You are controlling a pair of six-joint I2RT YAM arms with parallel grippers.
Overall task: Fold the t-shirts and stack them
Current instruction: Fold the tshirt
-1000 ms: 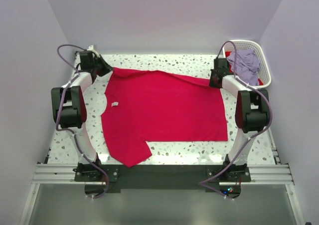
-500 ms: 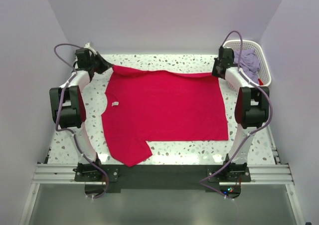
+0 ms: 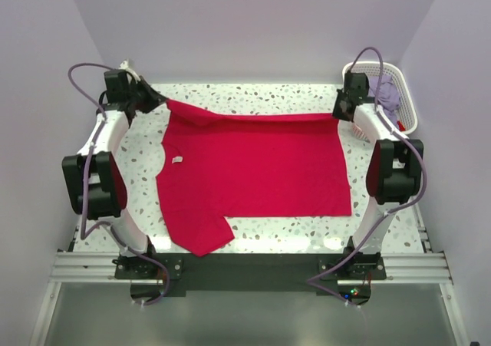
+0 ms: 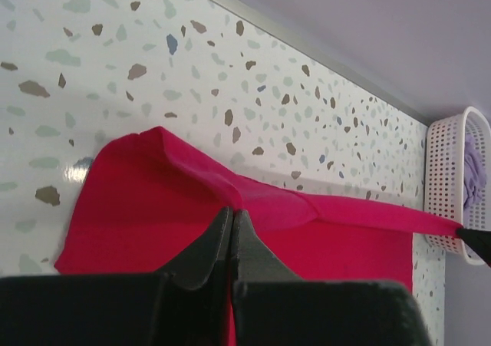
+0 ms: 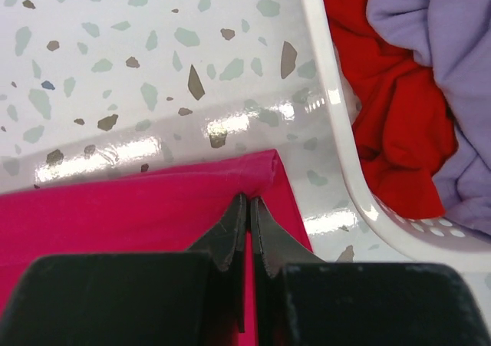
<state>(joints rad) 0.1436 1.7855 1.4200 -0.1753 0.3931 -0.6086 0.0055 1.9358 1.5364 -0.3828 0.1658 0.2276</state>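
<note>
A crimson red t-shirt lies spread across the table, its far edge lifted and pulled taut between both grippers. My left gripper is shut on the far left corner of the red t-shirt, its fingers pinching a fold. My right gripper is shut on the far right corner of the red t-shirt. A pale lavender t-shirt and another red one lie in the basket.
A white slotted plastic basket stands at the far right corner, close beside my right gripper, and shows in the right wrist view and the left wrist view. The speckled table is walled at the back and sides.
Both grippers have moved farther back and outward with the shirt's far edge, lifting it and stretching it straight between them.
</note>
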